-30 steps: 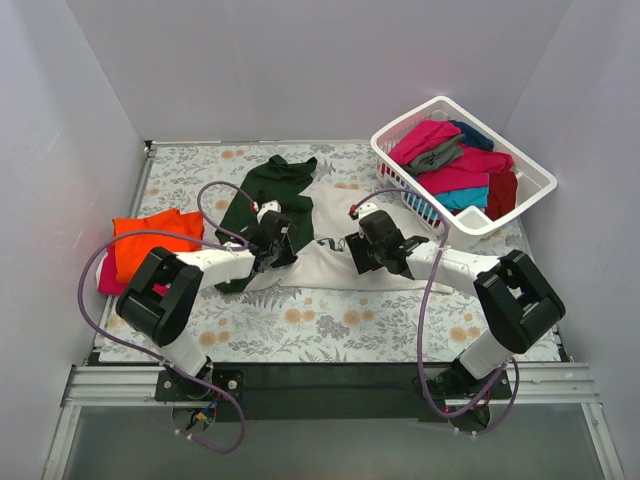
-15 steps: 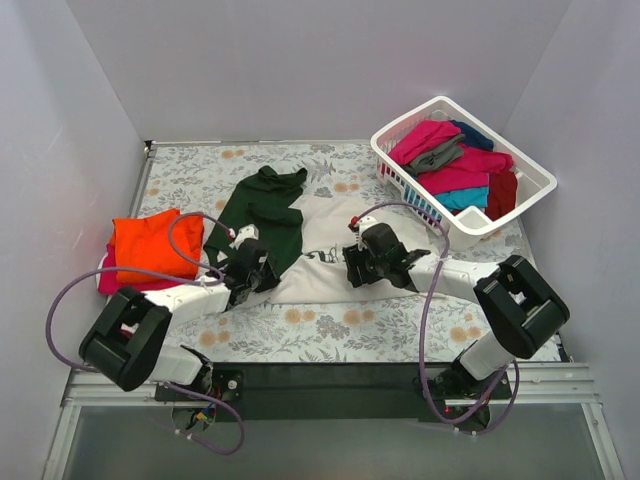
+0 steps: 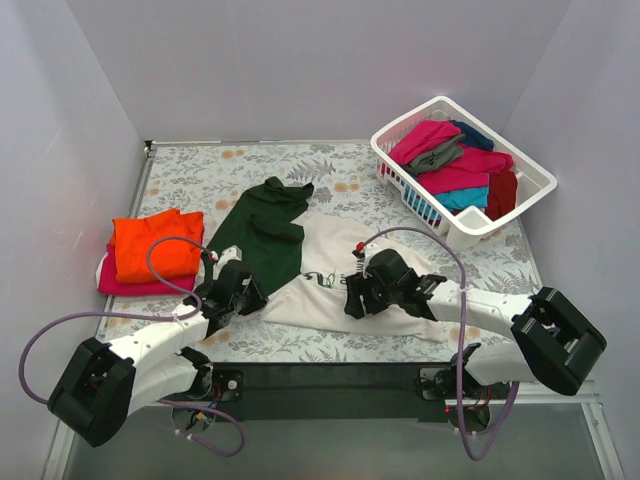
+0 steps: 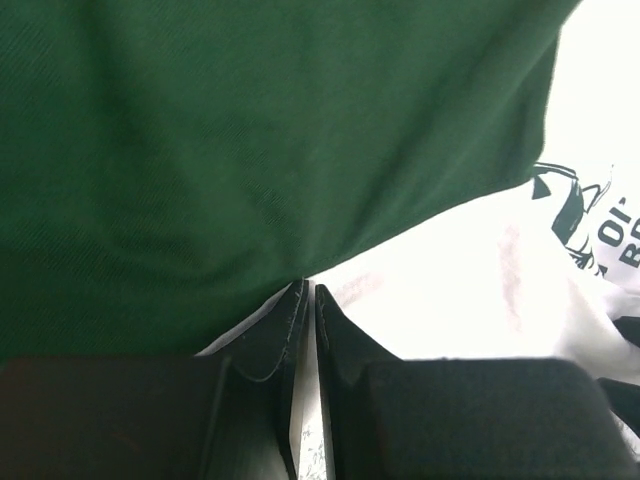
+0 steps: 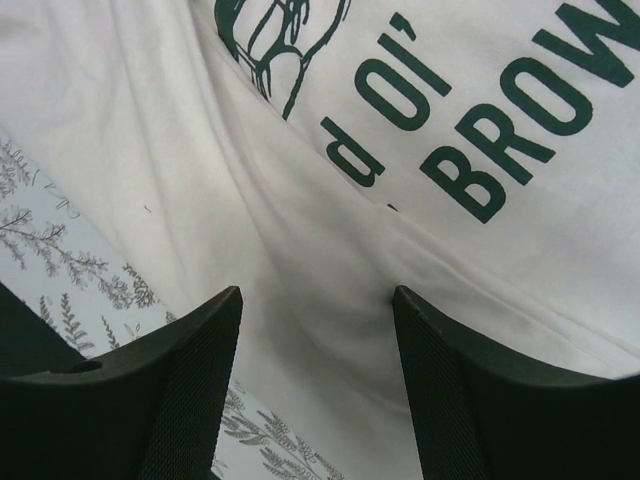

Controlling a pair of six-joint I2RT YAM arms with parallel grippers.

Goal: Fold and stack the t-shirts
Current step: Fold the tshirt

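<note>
Now, from above, both arms are drawing back toward their bases, dragging the cream-and-green t-shirt [image 3: 318,262] nearer, well left of the white basket [image 3: 420,207]. At the left wrist, the left gripper [image 4: 308,288] is pinching the shirt's cream cloth at the edge of the green. At the right wrist, the right gripper [image 5: 317,295] is hanging spread over wrinkled, printed cream cloth.

The table wears a grey floral cover [image 3: 200,180]. In the middle of the frame a cream shirt [image 3: 332,245] with dark green sleeves and print lies spread and rumpled, its lower hem near the bottom edge of the cover. At the left edge, an orange shirt [image 3: 150,245] lies folded on a magenta one [image 3: 135,288]. A white basket [image 3: 455,225] of shirts stands at upper right.
</note>
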